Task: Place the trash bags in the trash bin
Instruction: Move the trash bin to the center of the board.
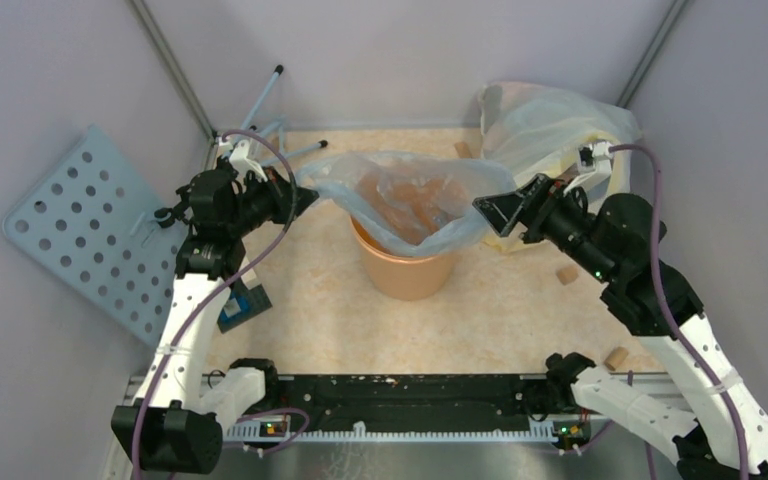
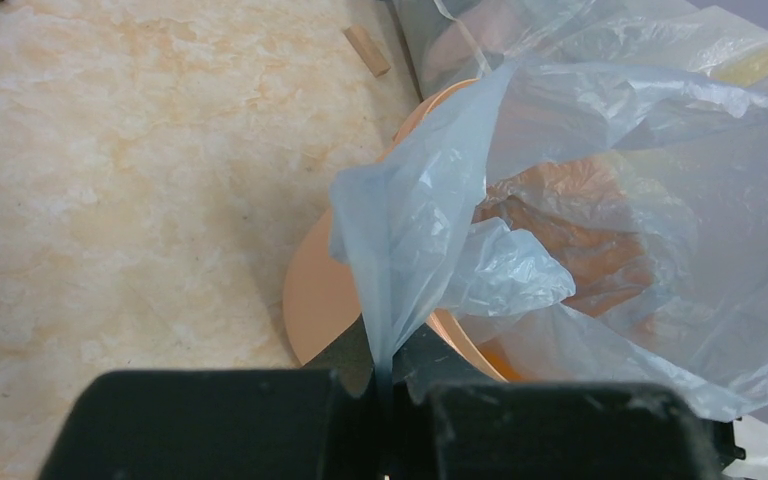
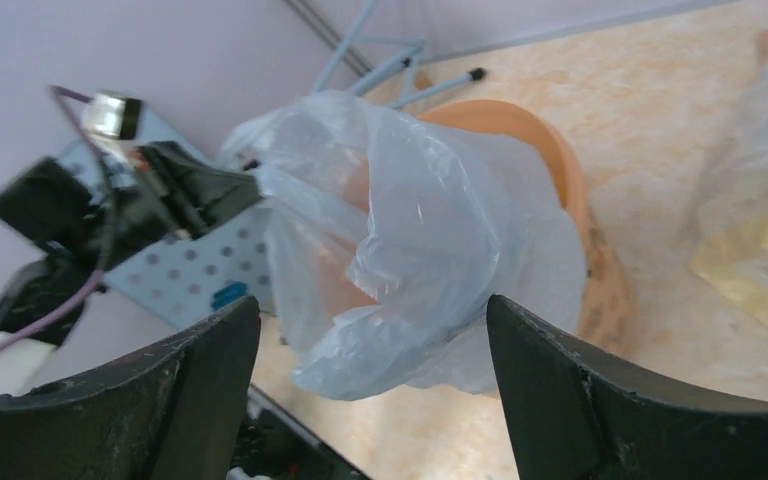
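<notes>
Pinches the left edge of the trash bag point(image 2: 430, 200) in the left gripper point(image 2: 385, 385), clamped tight. Holds it stretched over the orange trash bin point(image 1: 405, 275), sagging inside. Frames its right edge with the right gripper point(image 3: 372, 310), fingers wide apart.

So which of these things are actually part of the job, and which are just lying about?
Part of the job: grey bag; orange bin; left gripper, pinching the bag; right gripper, open.

Lying about: big clear yellow-edged bag; small wooden blocks; pale board with holes.
</notes>
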`<act>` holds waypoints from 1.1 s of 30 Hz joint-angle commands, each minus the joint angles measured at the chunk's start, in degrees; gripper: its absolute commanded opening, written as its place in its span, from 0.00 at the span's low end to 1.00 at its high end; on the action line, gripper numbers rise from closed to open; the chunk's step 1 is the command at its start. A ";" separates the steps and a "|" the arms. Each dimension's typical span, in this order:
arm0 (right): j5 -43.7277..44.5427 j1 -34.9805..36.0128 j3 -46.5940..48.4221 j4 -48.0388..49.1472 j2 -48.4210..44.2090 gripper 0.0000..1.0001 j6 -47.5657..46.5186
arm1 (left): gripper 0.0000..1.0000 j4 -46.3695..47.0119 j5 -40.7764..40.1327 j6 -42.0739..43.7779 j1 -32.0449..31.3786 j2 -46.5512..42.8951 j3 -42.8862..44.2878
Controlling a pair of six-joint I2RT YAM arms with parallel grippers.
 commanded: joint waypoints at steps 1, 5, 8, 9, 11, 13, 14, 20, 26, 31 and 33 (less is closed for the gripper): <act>-8.42 -0.47 0.07 8.80 -1.67 0.82 7.88 | 0.00 2.66 1.11 -0.49 0.26 -0.45 0.75; -9.53 -0.45 -1.75 11.72 -2.54 0.78 10.27 | 0.00 2.82 1.13 -0.59 0.22 -0.35 0.62; -9.50 -0.46 -2.46 12.81 -2.96 0.77 10.39 | 0.00 2.87 1.04 -0.68 0.26 -0.23 0.58; -9.40 -0.46 -2.27 12.70 -3.05 0.77 10.23 | 0.00 2.80 1.01 -0.63 0.26 -0.22 0.58; -8.84 -0.47 -1.92 12.47 -3.26 0.76 9.53 | 0.00 2.70 0.79 -0.38 0.26 -0.30 0.57; -7.06 -0.51 -1.32 11.35 -3.71 0.76 8.33 | 0.00 2.60 0.41 -0.20 0.26 -0.30 0.44; -5.62 -0.48 -1.07 10.58 -4.06 0.76 7.32 | 0.00 2.68 0.25 -0.11 0.26 -0.28 0.28; 10.32 -0.47 -1.88 5.44 -9.70 0.76 2.70 | 0.00 2.93 0.26 0.03 0.26 0.36 -0.13; 21.65 -0.47 -6.86 3.21 -15.13 0.76 -0.74 | 0.00 3.13 0.39 -0.06 0.26 0.77 0.29; 22.12 -0.47 -11.63 2.20 -17.09 0.76 -0.28 | 0.00 2.79 0.36 0.20 0.26 0.84 0.40; 19.73 -0.47 -13.50 3.51 -18.26 0.76 -0.51 | 0.00 2.78 0.30 0.20 0.26 0.75 0.32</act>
